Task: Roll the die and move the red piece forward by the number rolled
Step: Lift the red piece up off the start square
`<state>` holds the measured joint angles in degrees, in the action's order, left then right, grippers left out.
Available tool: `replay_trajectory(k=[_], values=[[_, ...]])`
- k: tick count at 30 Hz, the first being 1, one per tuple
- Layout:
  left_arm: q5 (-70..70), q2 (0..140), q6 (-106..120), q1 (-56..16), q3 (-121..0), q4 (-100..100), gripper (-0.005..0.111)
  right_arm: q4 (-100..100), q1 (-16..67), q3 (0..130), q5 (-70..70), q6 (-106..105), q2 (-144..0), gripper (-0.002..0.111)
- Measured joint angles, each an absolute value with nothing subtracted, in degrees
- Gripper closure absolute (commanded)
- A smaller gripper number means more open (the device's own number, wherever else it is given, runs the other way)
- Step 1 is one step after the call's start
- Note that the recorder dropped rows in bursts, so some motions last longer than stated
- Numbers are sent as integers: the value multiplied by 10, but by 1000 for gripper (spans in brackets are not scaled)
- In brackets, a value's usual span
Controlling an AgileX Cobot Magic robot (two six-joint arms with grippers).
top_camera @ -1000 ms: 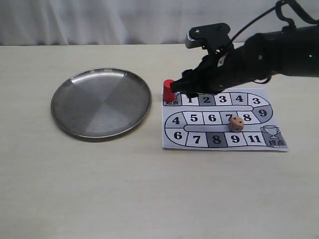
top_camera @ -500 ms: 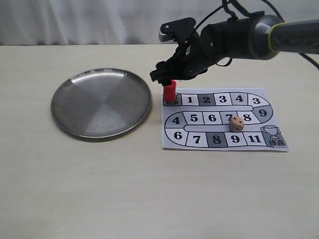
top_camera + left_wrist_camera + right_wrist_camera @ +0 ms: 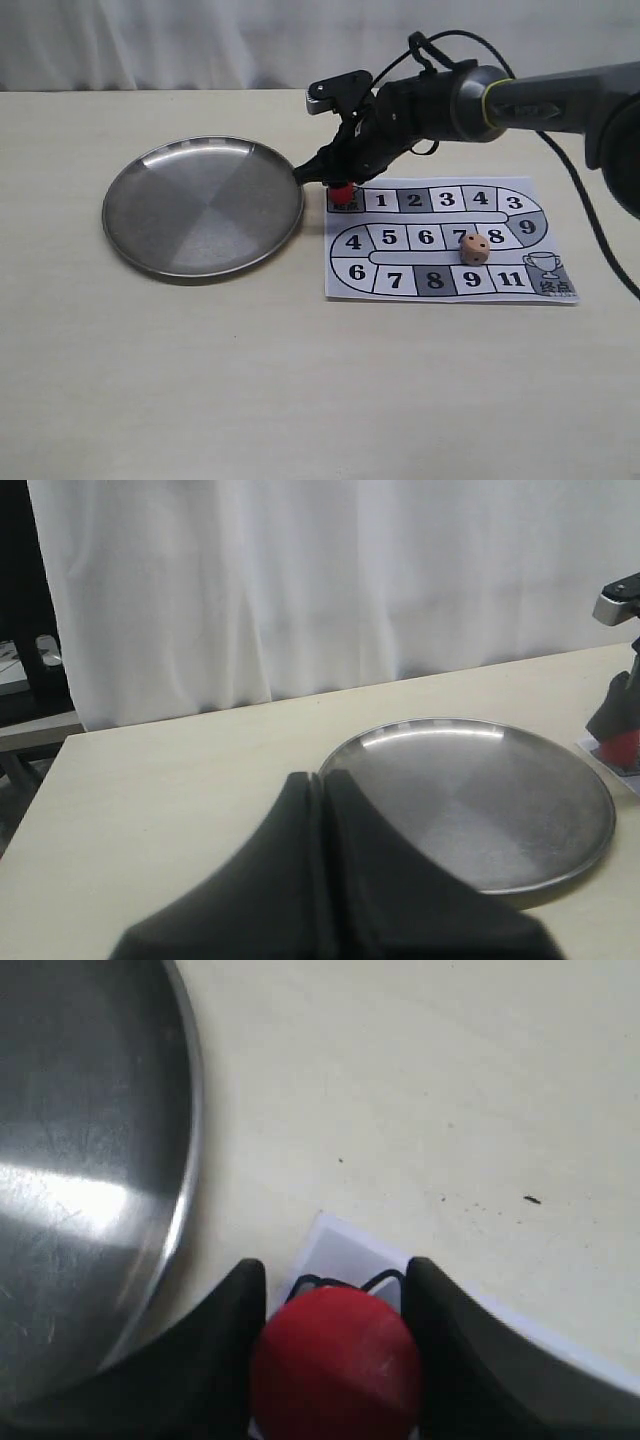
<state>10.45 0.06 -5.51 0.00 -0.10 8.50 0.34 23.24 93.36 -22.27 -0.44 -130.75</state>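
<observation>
The red piece (image 3: 342,194) (image 3: 335,1365) stands on the start square at the corner of the board (image 3: 420,262) nearest the steel plate (image 3: 203,206), directly between the fingers of the right end effector (image 3: 339,186) (image 3: 337,1295), which is closed onto it with one finger against each side. The die (image 3: 474,249) rests on the board beside the squares marked 7 and 8, well apart from that end effector. The left end effector (image 3: 322,880), its fingers pressed together on nothing, hangs over the tabletop (image 3: 300,380) on the side of the plate away from the board.
</observation>
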Motion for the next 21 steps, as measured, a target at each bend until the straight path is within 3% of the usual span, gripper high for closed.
replay_trajectory(k=[3, 11, 21], values=[[105, 1, -55, 0, -1, 85, 107, 3, 232, 935, -224, -6, -1308, 104], [105, 1, -55, 0, -1, 85, 107, 8, 232, 935, -231, -6, -1299, 104], [105, 1, -55, 0, -1, 85, 107, -46, 213, 938, -287, 5, -1147, 104]])
